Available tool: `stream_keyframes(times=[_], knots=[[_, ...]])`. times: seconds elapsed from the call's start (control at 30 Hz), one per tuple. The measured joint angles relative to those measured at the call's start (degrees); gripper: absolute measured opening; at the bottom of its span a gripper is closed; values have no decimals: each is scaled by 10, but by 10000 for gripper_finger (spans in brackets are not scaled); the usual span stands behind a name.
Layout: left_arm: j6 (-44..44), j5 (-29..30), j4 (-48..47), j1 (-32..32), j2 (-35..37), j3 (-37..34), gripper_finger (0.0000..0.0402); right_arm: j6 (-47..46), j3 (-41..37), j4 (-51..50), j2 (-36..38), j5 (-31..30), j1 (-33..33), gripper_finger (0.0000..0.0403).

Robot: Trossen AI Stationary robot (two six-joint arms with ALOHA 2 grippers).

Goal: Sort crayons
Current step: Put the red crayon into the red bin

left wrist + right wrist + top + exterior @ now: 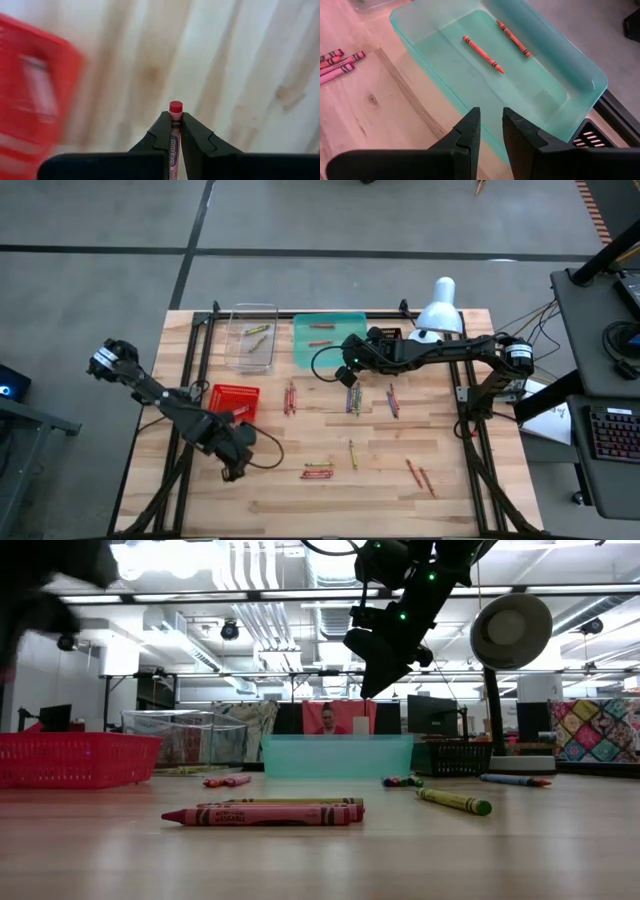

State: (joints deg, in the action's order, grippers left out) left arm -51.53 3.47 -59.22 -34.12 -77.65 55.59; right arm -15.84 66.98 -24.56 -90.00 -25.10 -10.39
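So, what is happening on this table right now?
The robot is sorting crayons. Its left hand is shut on a red crayon, near the red basket. The right hand is empty, its fingers apart, above the teal tray, where two orange crayons already lie. A clear bin beside the tray holds a few more. Many other crayons still lie loose on the wooden table.

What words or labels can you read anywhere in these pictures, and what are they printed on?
None can be read for sure.
Red crayon held in the left gripper: dark print on its wrapper, too cut off to read.
Crayons lying on the table: wrapper print too small to read.
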Motion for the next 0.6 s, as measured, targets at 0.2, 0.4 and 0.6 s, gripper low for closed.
stream_keyframes(times=[0.2,0.4,0.6], knots=[[106,71,-121,70,0,65,1,3,0,0,0,0,0,73],[262,72,-144,170,1,57,1,4,0,0,0,0,0,73],[401,72,-126,275,3,16,1,7,0,0,0,0,0,73]])
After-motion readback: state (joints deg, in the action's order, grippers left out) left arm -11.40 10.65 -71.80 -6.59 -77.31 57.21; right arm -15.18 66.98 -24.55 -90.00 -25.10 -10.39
